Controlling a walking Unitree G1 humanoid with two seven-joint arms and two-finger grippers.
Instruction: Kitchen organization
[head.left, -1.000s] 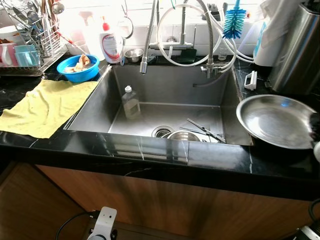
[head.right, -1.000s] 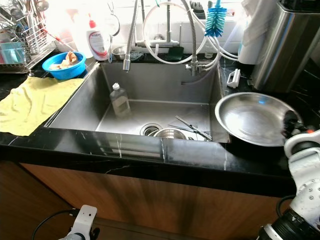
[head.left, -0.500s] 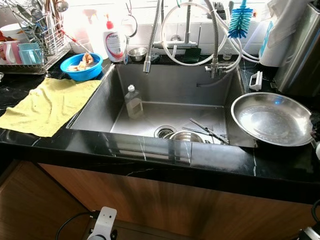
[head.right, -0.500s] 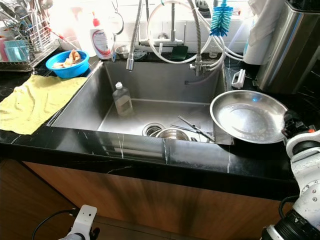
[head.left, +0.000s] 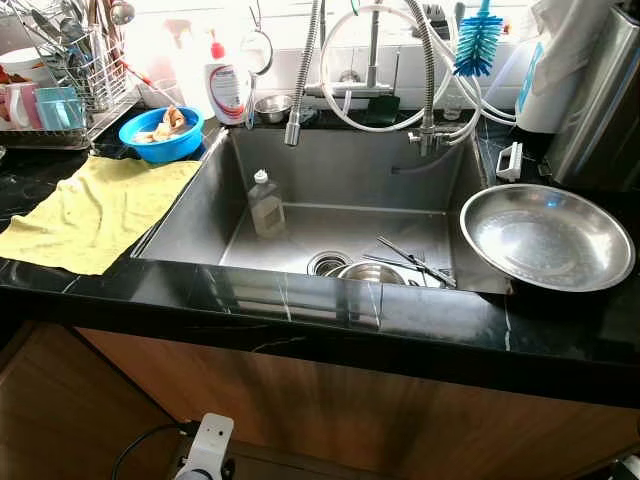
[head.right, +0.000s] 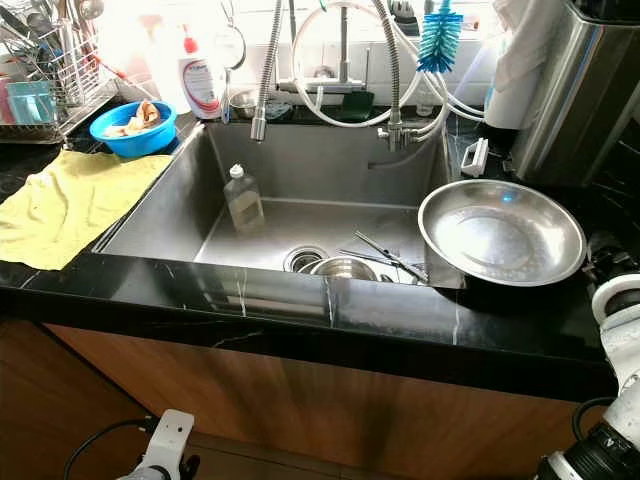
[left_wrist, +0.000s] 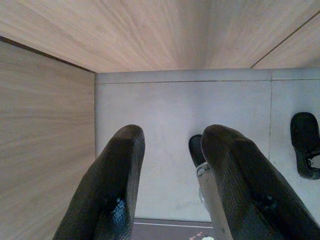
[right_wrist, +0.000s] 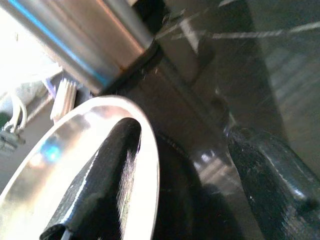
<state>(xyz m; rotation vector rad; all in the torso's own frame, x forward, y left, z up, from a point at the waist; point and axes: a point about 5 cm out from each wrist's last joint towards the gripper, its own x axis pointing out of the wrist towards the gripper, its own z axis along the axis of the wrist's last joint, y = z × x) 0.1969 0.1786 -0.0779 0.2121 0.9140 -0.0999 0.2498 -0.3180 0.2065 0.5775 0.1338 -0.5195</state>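
Strong daylight pours in from behind the sink (head.left: 330, 200), blowing out the back wall and the dish rack (head.left: 75, 75) to white and throwing glare onto the steel pan (head.left: 545, 240) and black counter (head.left: 300, 305). The head views are sharp, though the wooden cabinet front below falls into dim shadow. The right wrist view is soft and overexposed at one side, its near fingers (right_wrist: 95, 195) out of focus, while the left wrist view is evenly lit.
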